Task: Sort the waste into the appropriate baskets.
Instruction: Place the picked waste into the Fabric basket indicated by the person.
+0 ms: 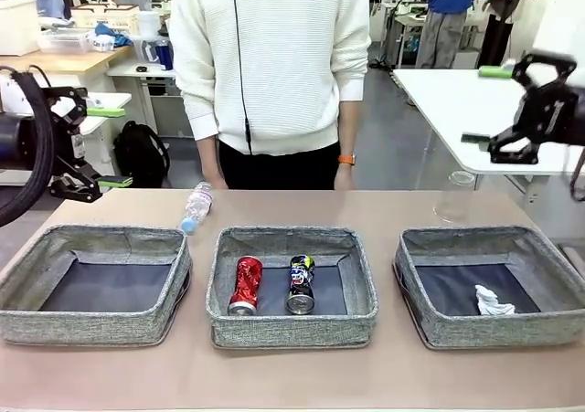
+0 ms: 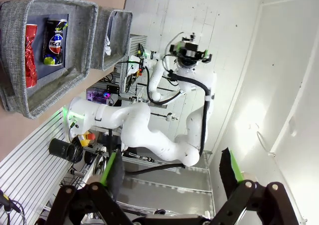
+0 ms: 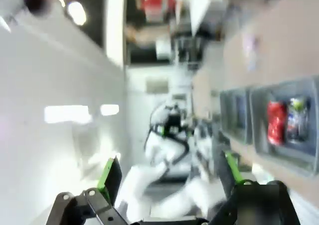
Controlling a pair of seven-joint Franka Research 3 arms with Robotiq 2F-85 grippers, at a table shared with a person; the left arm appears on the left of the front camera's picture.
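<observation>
- Already, the red can (image 1: 246, 284) and dark can (image 1: 301, 284) lay side by side in the middle basket (image 1: 292, 330), and the paper wad (image 1: 494, 301) sat in the right basket (image 1: 498, 330); the left basket (image 1: 91, 325) held nothing.
- On the tabletop (image 1: 292, 375) behind the baskets, the plastic bottle (image 1: 196, 206) lay on its side and the clear cup (image 1: 454, 197) stood, apparently upright, though it showed faintly.
- Left tool (image 1: 111, 147) and right tool (image 1: 505, 107) hung raised at the sides, jaws apart, empty.
- Probably the cup came next, with the right tool; for the bottle, the left tool should close across its body, not along it; the thin cup would want a gentle squeeze.
</observation>
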